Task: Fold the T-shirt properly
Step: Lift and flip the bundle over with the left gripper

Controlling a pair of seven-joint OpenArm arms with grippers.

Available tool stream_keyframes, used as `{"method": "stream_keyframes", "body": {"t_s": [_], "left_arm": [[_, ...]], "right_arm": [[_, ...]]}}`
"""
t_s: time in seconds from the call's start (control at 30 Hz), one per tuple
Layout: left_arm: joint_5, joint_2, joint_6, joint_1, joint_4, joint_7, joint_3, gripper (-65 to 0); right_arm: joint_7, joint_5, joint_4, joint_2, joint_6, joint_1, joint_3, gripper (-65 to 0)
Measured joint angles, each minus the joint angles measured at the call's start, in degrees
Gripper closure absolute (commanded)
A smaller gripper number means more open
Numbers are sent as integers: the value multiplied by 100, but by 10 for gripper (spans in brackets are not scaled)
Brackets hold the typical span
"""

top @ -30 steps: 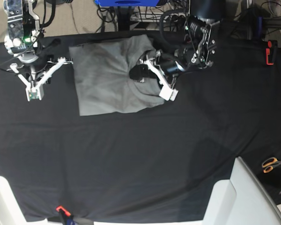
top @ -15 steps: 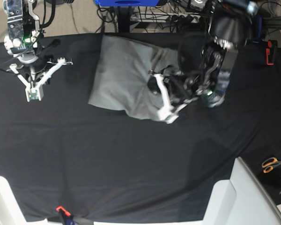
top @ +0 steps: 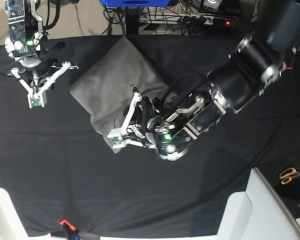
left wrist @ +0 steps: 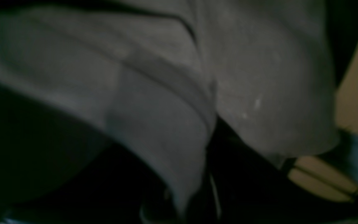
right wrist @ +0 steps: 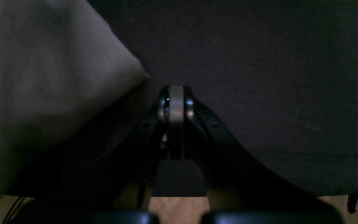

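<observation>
The grey T-shirt (top: 112, 82) lies diagonally, mostly spread out, on the black table cloth (top: 65, 175), left of centre at the back. My left gripper (top: 118, 139) is at the shirt's front lower edge, jaws shut on the fabric. In the left wrist view, blurred folds of the shirt (left wrist: 154, 93) fill the frame and the gripper (left wrist: 197, 199) is a dark shape at the bottom. My right gripper (top: 36, 100) is shut and empty at the far left, apart from the shirt. The right wrist view shows its closed tips (right wrist: 176, 99) over the cloth, with a shirt corner (right wrist: 42, 77) to the left.
The left arm's bulky black body (top: 250, 70) reaches across from the back right. Orange-handled scissors (top: 290, 175) lie at the right edge. A white block (top: 260, 210) stands at the front right. A red clamp (top: 65, 223) grips the cloth's front edge. Cables run behind the table.
My left arm has swung forward and to the left, pulling the shirt's edge with it. The shirt went from lying about square to lying diagonally, still mostly spread out. The right arm has not moved.
</observation>
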State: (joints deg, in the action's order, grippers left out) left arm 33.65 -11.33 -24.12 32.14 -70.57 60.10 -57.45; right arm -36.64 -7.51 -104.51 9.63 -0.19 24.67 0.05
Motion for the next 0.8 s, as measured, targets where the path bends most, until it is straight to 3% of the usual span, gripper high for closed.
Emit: {"method": "stream_keyframes", "body": {"t_s": [0.1,0.27,0.43,0.53,0.7,0.8], "left_arm": [[-57,7,-2,369,164,4,-905,0],[-7,85,-11,986,170,-544,-2090,0],[31,103,-28,1458,420,-944,-2802,0],[-44,133,-94,1620,710,-1307,-2820,0],[-1392,232,-28,1661,844,-1856,-2800,0],[-2087,310,-597,1462,844,-1939,-2800,0]], "right_arm": [[4,0,0,-11,7,0,0,-2],[4,2,0,-9,-4,0,0,-2],[2,0,-2,-17,-2,-4,0,-2],[-20,2,0,-92,-31,-85,15,-2],[-37,0,0,-483,-22,-195,330,-2],[-48,26,0,-490,-33,-210,479,-2]]}}
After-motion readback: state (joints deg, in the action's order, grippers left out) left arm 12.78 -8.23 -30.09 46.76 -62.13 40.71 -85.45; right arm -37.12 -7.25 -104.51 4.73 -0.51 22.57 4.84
